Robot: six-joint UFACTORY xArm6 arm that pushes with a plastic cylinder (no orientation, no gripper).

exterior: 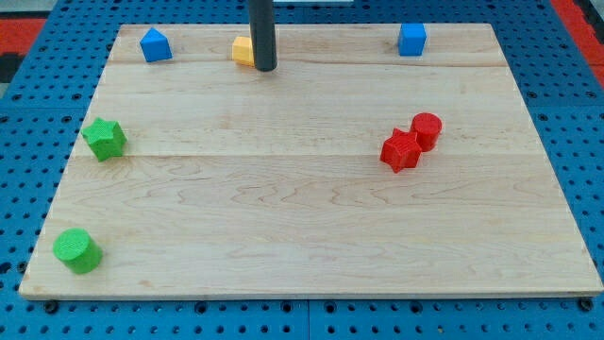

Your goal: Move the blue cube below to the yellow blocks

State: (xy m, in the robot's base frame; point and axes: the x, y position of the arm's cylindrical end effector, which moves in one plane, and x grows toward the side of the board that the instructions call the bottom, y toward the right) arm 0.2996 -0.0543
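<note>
The blue cube (411,40) sits near the view's top edge, right of centre. A yellow block (243,51) lies at the view's top, left of centre, partly hidden behind my rod, so its shape is unclear. My tip (265,68) rests on the board right beside the yellow block, on its right side, far to the left of the blue cube. A second blue block (156,44), house-shaped, sits at the view's top left.
A red star-like block (400,150) and a red cylinder (427,129) touch each other right of centre. A green star (105,139) sits at the left edge, a green cylinder (76,250) at the bottom left. The wooden board (302,236) ends on a blue pegboard.
</note>
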